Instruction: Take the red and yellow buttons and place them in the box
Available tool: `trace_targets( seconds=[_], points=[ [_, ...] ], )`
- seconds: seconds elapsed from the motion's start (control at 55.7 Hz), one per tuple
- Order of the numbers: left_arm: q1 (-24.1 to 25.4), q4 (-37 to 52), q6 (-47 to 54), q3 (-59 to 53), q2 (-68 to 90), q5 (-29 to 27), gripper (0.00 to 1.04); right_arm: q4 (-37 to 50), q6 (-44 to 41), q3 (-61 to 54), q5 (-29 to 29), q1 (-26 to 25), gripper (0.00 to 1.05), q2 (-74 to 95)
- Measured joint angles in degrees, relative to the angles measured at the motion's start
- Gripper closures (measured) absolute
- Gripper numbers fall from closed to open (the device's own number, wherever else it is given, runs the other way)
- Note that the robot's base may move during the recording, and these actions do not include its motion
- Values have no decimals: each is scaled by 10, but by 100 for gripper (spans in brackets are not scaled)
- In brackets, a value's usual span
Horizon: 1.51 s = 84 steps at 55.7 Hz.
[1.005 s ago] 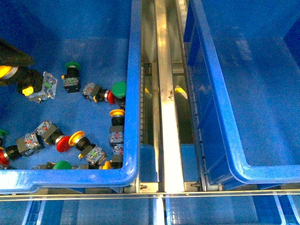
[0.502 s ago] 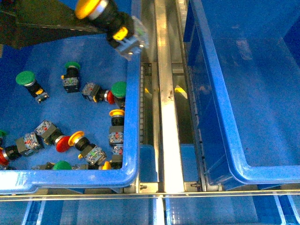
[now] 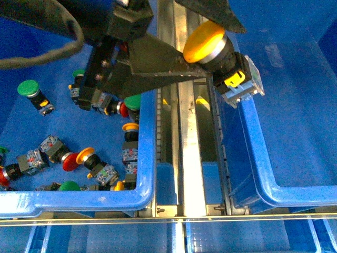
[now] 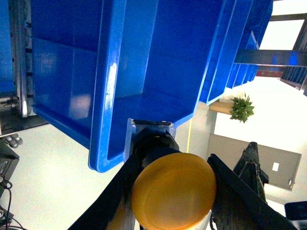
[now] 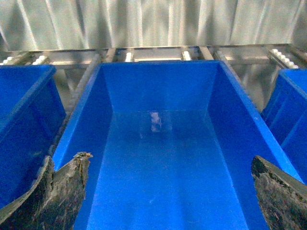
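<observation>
Nearest, loose red buttons [image 3: 69,161] and green buttons [image 3: 27,87] lie in the left crate [image 3: 150,158], some cut off at its near rim, others hidden beneath the arm [image 3: 47,16]. Farther, the left gripper [image 3: 210,50] clamps a yellow button [image 3: 204,41] above the box's [image 3: 253,137] left rim. The right gripper [image 5: 170,191] gapes wide over the box, fingertips cropped.

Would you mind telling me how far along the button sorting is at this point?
Nothing looks delivered yet: the box shows a bare floor. In hand, the left claw holds a yellow button over the box's rim. Left in the source crate: at least a yellow-capped button, a red one and others among the green ones.
</observation>
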Motion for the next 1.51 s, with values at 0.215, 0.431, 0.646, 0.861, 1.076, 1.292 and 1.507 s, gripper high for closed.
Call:
trace_targets(
  seconds=[0.215,0.431,0.646,0.861,1.076,1.292,1.507],
  points=[
    [-23,46,-27,20,37,-9,71,0,0,0,0,0,6,0],
    [-41,45,-24,28,45,-30,71,-44,62,75,155,67,6,254],
    [-46,39,-21,31,45,-50,71,200,-52,125,-29,84,6,516],
    [-46,42,-20,40,48,-58,71,244,-173,167,-155,123,6,642],
    [-46,43,-20,40,52,-64,71,233,-256,185,-206,171,6,661],
    [-45,46,-20,41,52,-65,71,316,-288,227,-202,183,6,748],
    [-45,46,-18,48,53,-64,71,344,-300,254,-204,191,6,797]
  ],
)
